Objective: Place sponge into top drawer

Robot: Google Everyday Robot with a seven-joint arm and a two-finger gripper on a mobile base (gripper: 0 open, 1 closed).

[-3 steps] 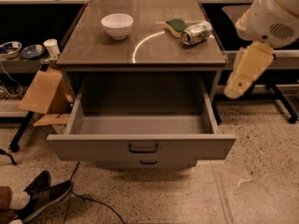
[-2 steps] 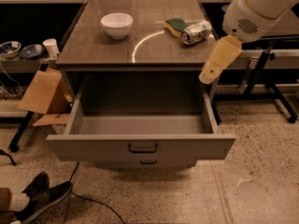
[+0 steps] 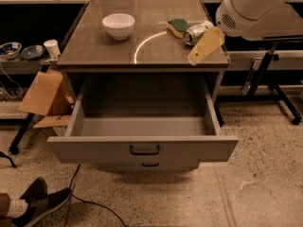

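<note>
The hand (image 3: 204,47) is positioned in the upper right of the frame, over the right front part of the table (image 3: 156,56). Whether it is apart or together cannot be told; it grips nothing visible.

Just above the hand in the frame lies a crushed can (image 3: 197,32). The sponge (image 3: 178,26) rests on the table touching the can's left side, green face up. A white bowl (image 3: 118,25) stands upright, well apart to the left.

Below the table edge, the top drawer (image 3: 142,148) is pulled fully open, its grey floor exposed. The lower drawer front (image 3: 150,164) is shut beneath it.

A cardboard piece (image 3: 42,92) leans at the left; a shoe (image 3: 35,205) occupies the lower left corner.
</note>
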